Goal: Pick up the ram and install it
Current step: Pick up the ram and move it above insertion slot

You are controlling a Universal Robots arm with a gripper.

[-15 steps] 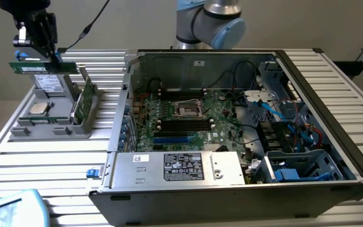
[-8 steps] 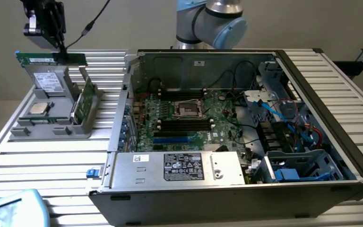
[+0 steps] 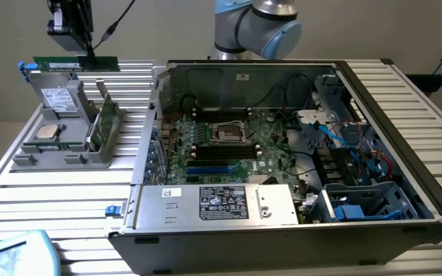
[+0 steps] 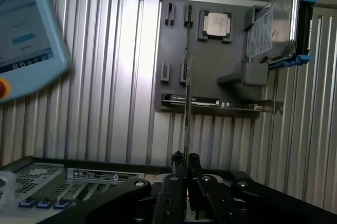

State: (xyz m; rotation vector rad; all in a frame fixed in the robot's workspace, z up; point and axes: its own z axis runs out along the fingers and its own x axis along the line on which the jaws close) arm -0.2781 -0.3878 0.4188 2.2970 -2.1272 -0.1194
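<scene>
The ram [image 3: 75,62], a narrow green stick with a white label, hangs level in the air above the grey parts holder [image 3: 67,150] at the exterior view's upper left. My gripper [image 3: 90,56] is shut on its top edge, right of the middle. In the wrist view the ram [image 4: 187,98] runs edge-on as a thin line out from between the black fingers [image 4: 178,162] of the gripper [image 4: 186,160]. The open computer case [image 3: 405,144] lies to the exterior view's right, with the green motherboard [image 3: 263,129] and its black memory slots [image 3: 225,151] inside.
The grey holder [image 4: 210,66] carries a silver processor [image 4: 217,24], a hard drive [image 4: 274,29] in a blue frame and an upright card [image 3: 103,123]. A teach pendant [image 4: 26,29] lies on the slatted table [image 3: 52,195]. Cables and a power supply [image 3: 217,202] crowd the case.
</scene>
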